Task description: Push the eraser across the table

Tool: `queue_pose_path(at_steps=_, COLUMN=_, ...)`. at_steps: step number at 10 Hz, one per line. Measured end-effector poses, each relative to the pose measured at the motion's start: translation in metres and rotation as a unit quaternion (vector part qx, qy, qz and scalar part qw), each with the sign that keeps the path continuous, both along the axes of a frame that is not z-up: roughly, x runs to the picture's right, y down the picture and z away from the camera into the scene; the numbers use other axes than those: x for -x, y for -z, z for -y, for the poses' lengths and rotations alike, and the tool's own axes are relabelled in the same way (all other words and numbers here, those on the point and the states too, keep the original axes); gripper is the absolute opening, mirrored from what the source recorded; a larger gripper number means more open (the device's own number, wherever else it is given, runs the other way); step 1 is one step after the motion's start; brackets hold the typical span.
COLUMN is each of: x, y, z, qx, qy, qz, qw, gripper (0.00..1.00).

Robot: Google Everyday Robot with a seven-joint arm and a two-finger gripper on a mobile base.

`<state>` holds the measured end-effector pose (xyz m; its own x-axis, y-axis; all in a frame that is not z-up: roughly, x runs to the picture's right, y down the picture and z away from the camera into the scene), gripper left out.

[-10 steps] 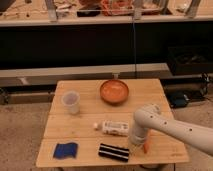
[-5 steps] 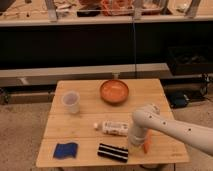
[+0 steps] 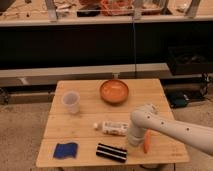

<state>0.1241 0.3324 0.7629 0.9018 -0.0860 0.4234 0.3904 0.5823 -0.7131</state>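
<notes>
The eraser (image 3: 111, 152) is a black block with white stripes, lying near the front edge of the wooden table (image 3: 150, 95), near the centre from left to right. My white arm comes in from the right. Its gripper (image 3: 133, 140) points down at the table just right of the eraser and of a white bottle (image 3: 114, 128) lying on its side. The gripper stands close to the eraser's right end; I cannot tell whether they touch.
A blue sponge (image 3: 65, 149) lies at the front left. A clear plastic cup (image 3: 71, 102) stands at the left. An orange bowl (image 3: 114, 91) sits at the back middle. An orange stick-like object (image 3: 147, 141) lies right of the gripper. Shelving stands behind the table.
</notes>
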Motion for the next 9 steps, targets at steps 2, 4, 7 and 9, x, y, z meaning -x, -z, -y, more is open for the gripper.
queue_pose_path(at_steps=2, x=0.006, y=0.000, z=-0.003, qx=-0.001, qy=0.005, qz=0.005, qw=1.0000, gripper=0.03)
queue_pose_path(at_steps=4, x=0.005, y=0.001, z=0.000, qx=-0.002, qy=0.005, qz=0.005, qw=1.0000, gripper=0.03)
queue_pose_path(at_steps=7, x=0.014, y=0.001, z=-0.003, qx=-0.001, qy=0.014, qz=0.012, qw=0.9998, gripper=0.03)
queue_pose_path(at_steps=9, x=0.013, y=0.002, z=-0.001, qx=-0.003, qy=0.014, qz=0.013, qw=0.9998, gripper=0.03)
